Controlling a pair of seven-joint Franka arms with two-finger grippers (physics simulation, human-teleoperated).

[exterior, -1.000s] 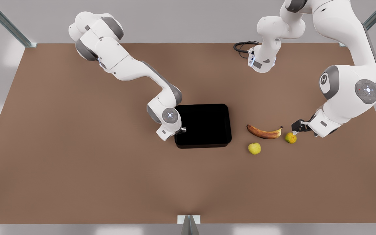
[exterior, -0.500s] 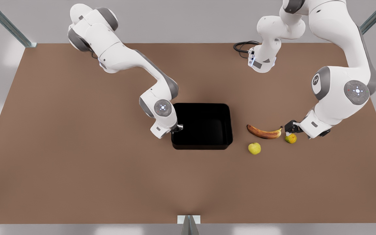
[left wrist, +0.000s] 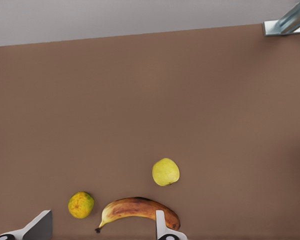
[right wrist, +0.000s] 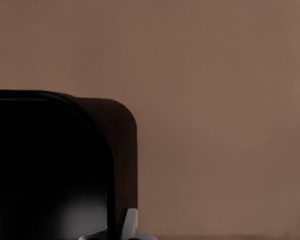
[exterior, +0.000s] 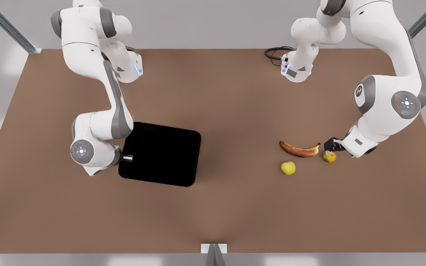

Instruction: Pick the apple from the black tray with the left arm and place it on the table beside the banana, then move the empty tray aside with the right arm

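Gripping the black tray by its left wall, the right gripper has its jaws closed over the rim; one finger stands outside the wall. The tray is held empty above the desk, left of centre. It looks stiff, light and glossy, so a rim pinch may slip. Well right, the apple rests just near of the banana. Beside the mottled fruit, the left gripper hovers, jaws apart, empty.

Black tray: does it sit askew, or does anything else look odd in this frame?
Yes. The black tray sits rotated, not square to the table edges, with the right gripper clamped on its wall. The left gripper, open, hovers by the mottled fruit. Nothing is spilled.
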